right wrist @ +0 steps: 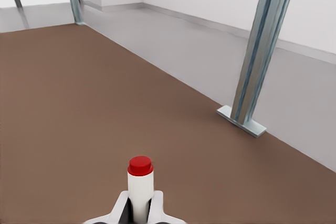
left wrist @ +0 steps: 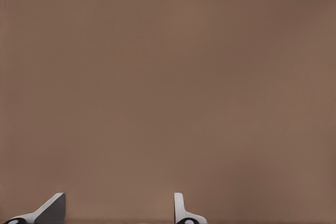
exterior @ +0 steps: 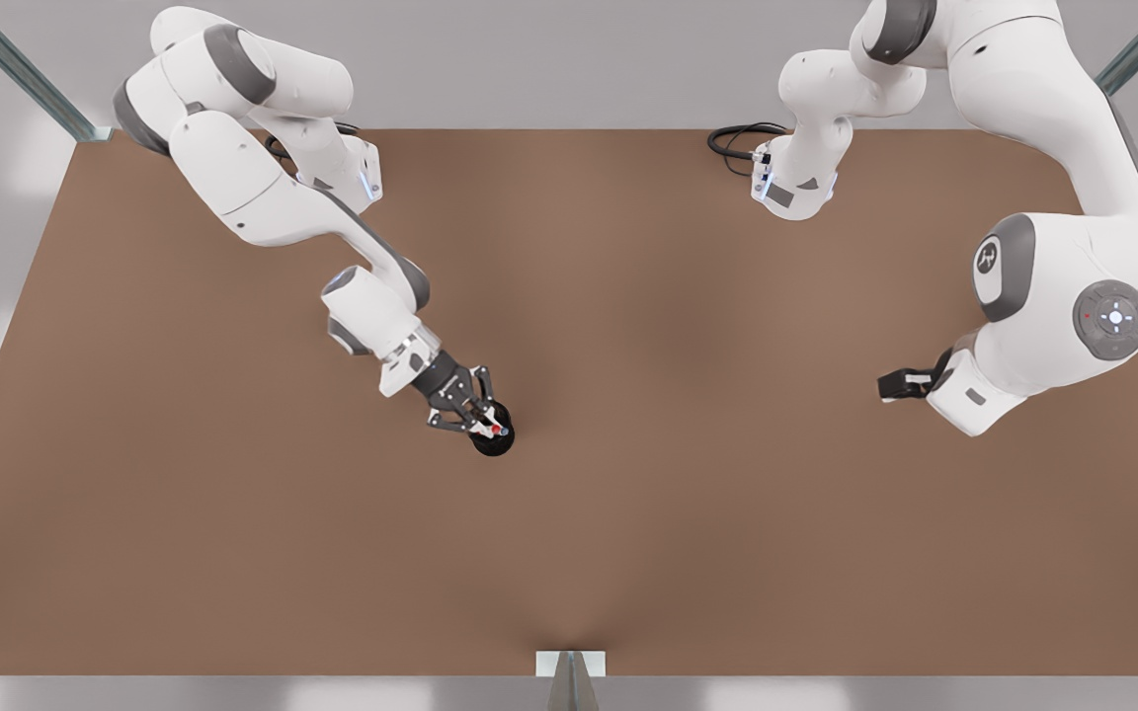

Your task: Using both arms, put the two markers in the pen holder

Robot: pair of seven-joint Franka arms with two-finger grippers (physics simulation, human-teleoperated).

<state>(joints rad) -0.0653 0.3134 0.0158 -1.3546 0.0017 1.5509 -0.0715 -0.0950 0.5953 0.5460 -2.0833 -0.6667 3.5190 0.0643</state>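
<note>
My right gripper (exterior: pixel 483 423), on the arm at the front view's left, is shut on a white marker with a red end (exterior: pixel 496 430). It holds the marker directly over the black pen holder (exterior: pixel 492 442), which stands near the middle of the brown table (exterior: pixel 628 513). In the right wrist view the marker (right wrist: pixel 140 184) sticks out past the gripper (right wrist: pixel 139 205), red end outermost. My left gripper (exterior: pixel 897 383), on the arm at the front view's right, waits high over bare table. Its fingertips (left wrist: pixel 51 209) stand wide apart, and the gripper (left wrist: pixel 118 211) is open with nothing in it.
A metal post with a foot bracket (exterior: pixel 569 671) stands at the middle of the table's near edge; the post (right wrist: pixel 260 56) also appears in the right wrist view. Slanted posts stand at the far corners. A black cable coil (exterior: pixel 739 141) lies by the far arm base.
</note>
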